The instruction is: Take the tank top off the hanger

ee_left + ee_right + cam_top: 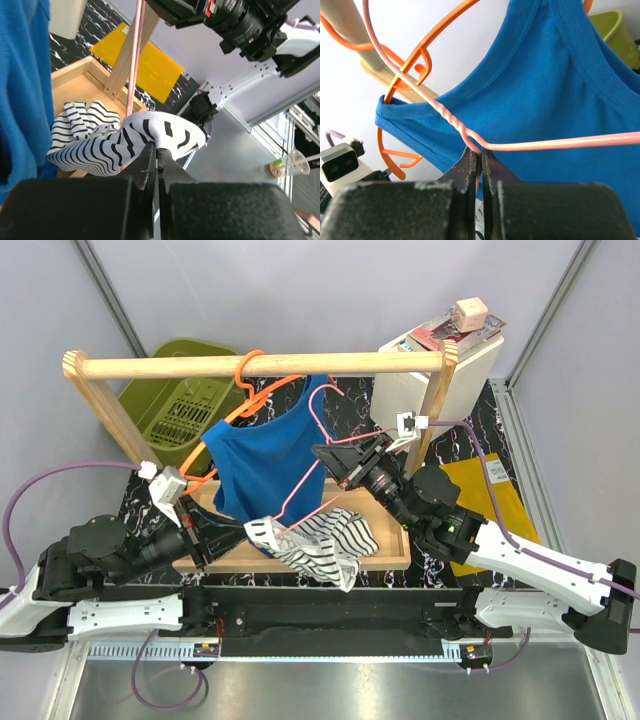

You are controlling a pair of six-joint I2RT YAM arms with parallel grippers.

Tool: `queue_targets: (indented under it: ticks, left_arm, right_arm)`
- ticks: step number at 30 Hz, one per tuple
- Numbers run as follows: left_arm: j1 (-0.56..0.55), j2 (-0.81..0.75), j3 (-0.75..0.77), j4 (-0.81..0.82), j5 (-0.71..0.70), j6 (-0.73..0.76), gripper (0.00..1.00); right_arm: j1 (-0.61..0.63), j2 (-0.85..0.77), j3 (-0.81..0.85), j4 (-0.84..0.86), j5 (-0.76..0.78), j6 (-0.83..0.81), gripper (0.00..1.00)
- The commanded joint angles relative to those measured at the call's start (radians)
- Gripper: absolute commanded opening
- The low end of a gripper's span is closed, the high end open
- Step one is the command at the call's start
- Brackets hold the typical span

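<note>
The blue tank top (262, 465) hangs on the orange hanger (250, 375), which is hooked over the wooden rod. Both show close in the right wrist view: the tank top (560, 80) and the orange hanger (420, 55). My right gripper (322, 453) (480, 156) is shut on a thin pink wire hanger (560, 144), right in front of the tank top. My left gripper (252, 534) (156, 148) is shut on a black-and-white striped garment (90, 145), low beside the tank top's hem (20, 100).
The wooden rack's rod (330, 364) spans the back, and its base is a wooden tray (385, 558) holding the striped garment (330, 540). A green basket (180, 400) is back left, a white box (440, 375) back right, and a yellow sheet (485, 495) on the right.
</note>
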Motion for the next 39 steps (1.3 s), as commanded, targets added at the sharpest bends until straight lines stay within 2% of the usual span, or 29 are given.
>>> queue_targets:
  ticks: [1,6,24,39]
  left_arm:
    - [-0.005,-0.041,0.000,0.036,-0.077,-0.022,0.00]
    - [-0.005,-0.044,-0.008,0.012,-0.147,-0.034,0.00]
    - [-0.005,-0.082,-0.017,-0.037,-0.266,-0.056,0.00]
    - [-0.005,-0.113,-0.012,-0.046,-0.238,-0.039,0.00]
  right_arm:
    - [0.001,-0.008,0.036,0.057,0.105,-0.038,0.00]
    - [0.001,-0.028,0.015,0.092,0.105,-0.017,0.00]
    - [0.001,-0.085,-0.103,0.254,0.131,0.134,0.00]
    - [-0.001,-0.105,-0.087,0.244,0.134,0.161,0.00]
